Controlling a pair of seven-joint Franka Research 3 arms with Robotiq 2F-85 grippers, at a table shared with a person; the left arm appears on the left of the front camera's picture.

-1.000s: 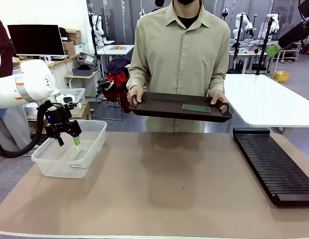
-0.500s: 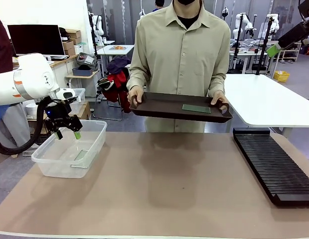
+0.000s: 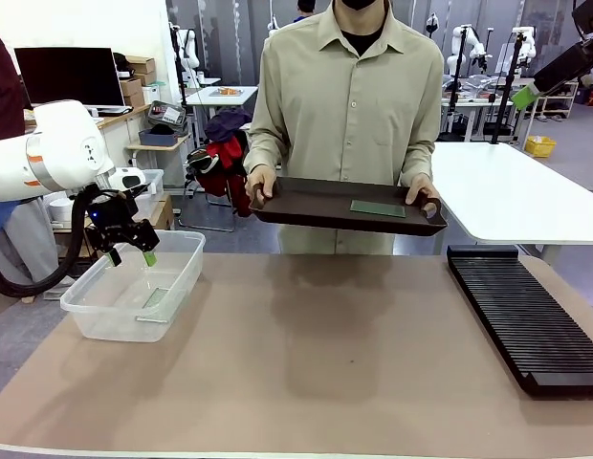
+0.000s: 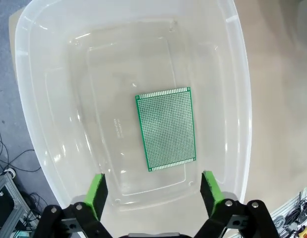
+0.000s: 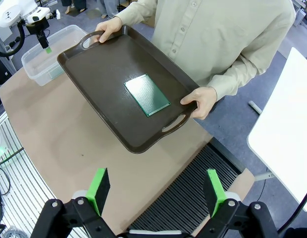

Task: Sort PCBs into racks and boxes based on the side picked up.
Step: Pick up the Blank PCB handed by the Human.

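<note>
Green PCB (image 5: 147, 94) is lying on the person's brown tray (image 5: 94, 64), dead ahead of the right hand (image 5: 157, 191), long axis running diagonal to its wide-open, empty fingers. Left hand (image 4: 153, 193), wide too, is hovering farther off over the clear tub (image 4: 232, 74) holding the other PCB (image 4: 166, 129).

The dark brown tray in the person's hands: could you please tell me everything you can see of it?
The tray is dark brown, rectangular with rounded corners, a raised rim and a cut-out handle at each short end; it looks like matte plastic. The person's hands grip both handles, holding it roughly level at the table's far side. One green PCB lies flat on it, off centre.
</note>
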